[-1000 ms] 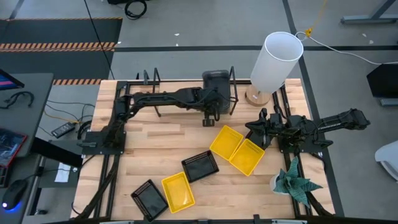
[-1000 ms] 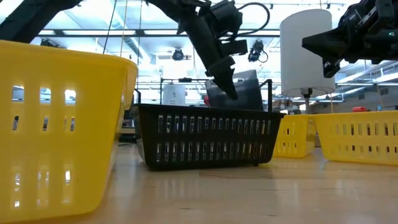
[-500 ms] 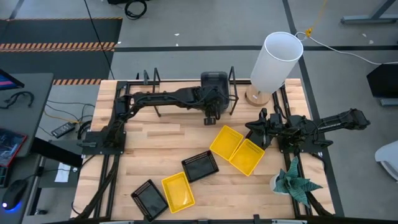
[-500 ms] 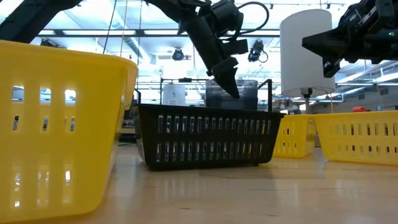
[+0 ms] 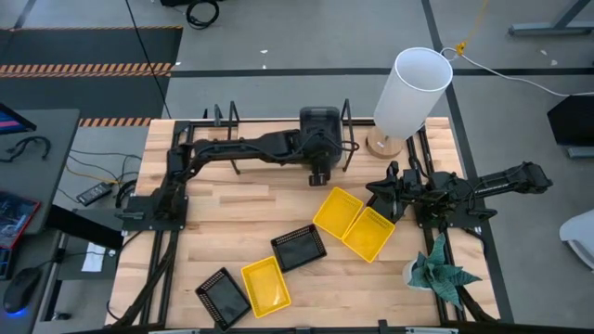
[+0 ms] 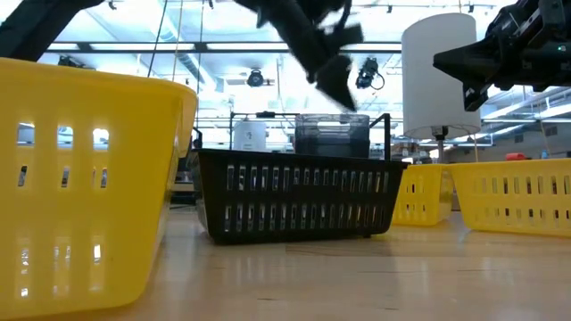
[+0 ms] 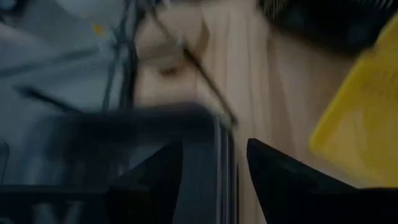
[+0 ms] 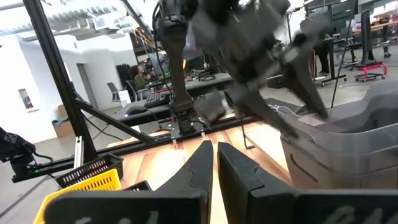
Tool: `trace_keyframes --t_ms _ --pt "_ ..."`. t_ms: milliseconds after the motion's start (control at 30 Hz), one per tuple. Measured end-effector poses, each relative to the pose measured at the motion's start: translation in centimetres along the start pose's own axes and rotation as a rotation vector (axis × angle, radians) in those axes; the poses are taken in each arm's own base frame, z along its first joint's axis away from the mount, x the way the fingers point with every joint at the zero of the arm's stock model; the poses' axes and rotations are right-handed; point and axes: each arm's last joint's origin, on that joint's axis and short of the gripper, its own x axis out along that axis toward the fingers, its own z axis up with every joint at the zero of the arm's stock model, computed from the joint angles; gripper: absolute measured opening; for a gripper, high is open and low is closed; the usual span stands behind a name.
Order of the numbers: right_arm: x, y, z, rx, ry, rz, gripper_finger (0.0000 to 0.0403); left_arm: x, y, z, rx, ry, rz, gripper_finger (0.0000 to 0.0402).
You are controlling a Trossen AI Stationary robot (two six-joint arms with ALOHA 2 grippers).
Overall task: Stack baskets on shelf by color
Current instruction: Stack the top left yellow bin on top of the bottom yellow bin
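Observation:
A dark grey basket [image 5: 320,121] stands level on the shelf [image 5: 229,115] at the table's far edge; the low view shows the grey basket [image 6: 332,135] behind a black mesh basket [image 6: 299,196]. My left gripper [image 6: 337,85] hovers open just above it, touching nothing; in its wrist view my left gripper [image 7: 214,171] has the basket's rim [image 7: 143,118] below it. My right gripper [image 5: 385,195] waits shut beside two yellow baskets [image 5: 339,211] [image 5: 369,232]. A black mesh basket [image 5: 299,248], a yellow one [image 5: 264,283] and another black one [image 5: 223,297] lie toward the near edge.
A tall white cylinder [image 5: 413,88] stands on a wooden foot at the far right, beside the shelf's end. A small green plant [image 5: 441,274] sits at the near right corner. Bare tabletop [image 5: 232,218] lies between the shelf and the loose baskets.
My left gripper has opened and let go of the dark grey basket, then risen above it. The basket, tilted in the grip a second ago, now stands level on the shelf.

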Motion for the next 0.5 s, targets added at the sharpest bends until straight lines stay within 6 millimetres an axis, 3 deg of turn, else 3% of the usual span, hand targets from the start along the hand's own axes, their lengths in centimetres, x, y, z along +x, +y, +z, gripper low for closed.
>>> trace_keyframes --t_ms 133,233,500 --pt "0.0 0.0 0.0 0.000 -0.001 0.000 0.0028 -1.7 -0.5 1.2 -0.015 -0.029 -0.017 0.0191" --pt "0.0 0.0 0.0 0.000 0.001 0.002 0.0028 -3.4 -1.7 1.8 -0.016 -0.030 -0.133 0.0197" --pt "0.1 0.0 -0.1 -0.002 0.007 -0.001 0.0028 -6.5 -8.9 0.6 0.006 0.195 -0.534 0.0177"
